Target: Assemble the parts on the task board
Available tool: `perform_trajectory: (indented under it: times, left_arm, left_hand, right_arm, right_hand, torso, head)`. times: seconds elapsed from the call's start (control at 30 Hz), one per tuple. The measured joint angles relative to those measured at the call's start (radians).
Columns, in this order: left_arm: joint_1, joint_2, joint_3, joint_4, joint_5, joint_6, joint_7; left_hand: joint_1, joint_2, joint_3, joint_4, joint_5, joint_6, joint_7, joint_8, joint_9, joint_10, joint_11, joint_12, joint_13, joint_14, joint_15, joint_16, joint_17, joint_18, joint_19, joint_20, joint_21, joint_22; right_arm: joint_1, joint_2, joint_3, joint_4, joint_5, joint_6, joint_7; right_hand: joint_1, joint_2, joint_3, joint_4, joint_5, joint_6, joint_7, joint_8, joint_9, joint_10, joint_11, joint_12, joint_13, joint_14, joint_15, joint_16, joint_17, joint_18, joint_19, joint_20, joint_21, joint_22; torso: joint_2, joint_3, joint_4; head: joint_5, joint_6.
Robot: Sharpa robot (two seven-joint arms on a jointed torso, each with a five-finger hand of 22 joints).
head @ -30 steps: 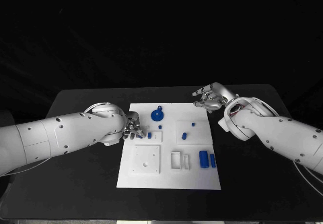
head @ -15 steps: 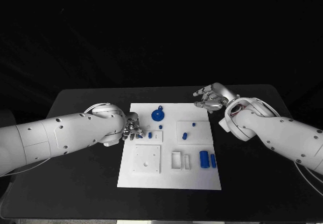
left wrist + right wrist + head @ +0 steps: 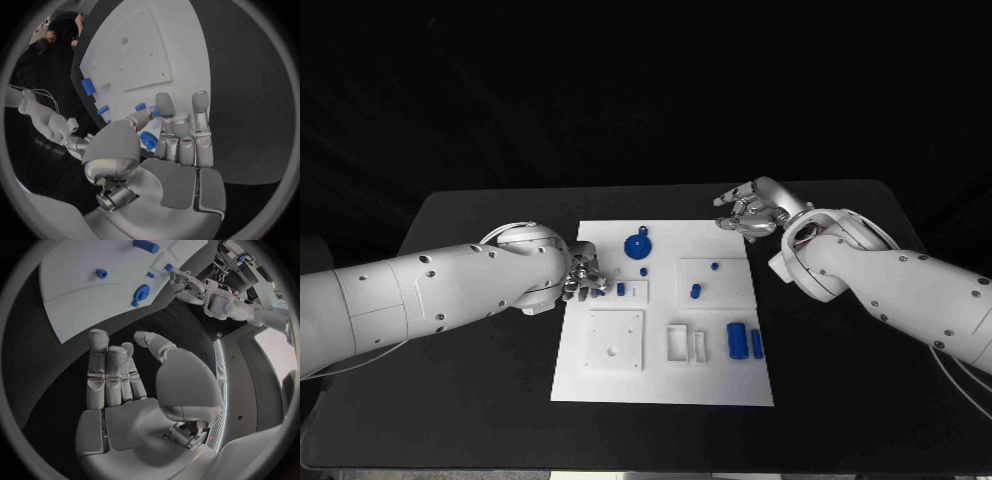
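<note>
White task board (image 3: 661, 385) lay mid-frame on black surface (image 3: 473, 400), blue parts (image 3: 736, 340) scattered. Left hand (image 3: 583, 277) pinched small blue part (image 3: 149, 140) at board's left edge; right hand (image 3: 753, 210) spread, empty, upper right.

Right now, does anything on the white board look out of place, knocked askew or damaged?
Nothing stands out. The white task board lies flat and square on the black table, and the small blue parts sit on it undamaged. The left hand holds a blue part at the board's edge.

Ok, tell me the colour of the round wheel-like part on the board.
Blue; the wheel-like part shows best in the head view.
</note>
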Motion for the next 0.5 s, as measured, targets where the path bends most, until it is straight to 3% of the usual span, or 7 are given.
perform_trajectory:
  times: [0.37, 0.5]
  left_arm:
    - [-0.002, -0.003, -0.001, 0.006, -0.002, -0.015, -0.003]
    - [-0.003, -0.003, -0.002, 0.007, -0.002, -0.019, -0.005]
  left_hand:
    - [0.000, -0.019, -0.011, -0.013, -0.036, 0.008, -0.008, -0.003, -0.007, 0.002, -0.002, 0.000, 0.000, 0.000, 0.000, 0.000, 0.005, 0.000, 0.000, 0.000, 0.000, 0.000]
    - [-0.002, -0.021, -0.085, 0.010, -0.027, 0.019, -0.019, -0.012, -0.013, 0.008, -0.008, 0.000, 0.000, 0.000, 0.000, 0.000, 0.005, 0.000, 0.003, -0.003, -0.008, 0.000]
  right_arm:
    - [0.000, -0.001, 0.000, 0.000, 0.000, 0.000, 0.000]
    - [0.000, -0.001, 0.000, 0.000, 0.000, 0.000, 0.000]
  right_hand:
    - [0.000, 0.000, 0.000, 0.000, 0.000, 0.000, 0.000, 0.000, 0.000, 0.000, 0.000, 0.000, 0.000, 0.000, 0.000, 0.000, 0.000, 0.000, 0.000, 0.000, 0.000, 0.000]
    - [0.000, 0.000, 0.000, 0.000, 0.000, 0.000, 0.000, 0.000, 0.000, 0.000, 0.000, 0.000, 0.000, 0.000, 0.000, 0.000, 0.000, 0.000, 0.000, 0.000, 0.000, 0.000]
  torso:
    - [0.000, 0.0002, -0.0001]
    - [0.000, 0.0001, -0.0001]
  head:
    - [-0.003, 0.000]
    - [-0.003, 0.001]
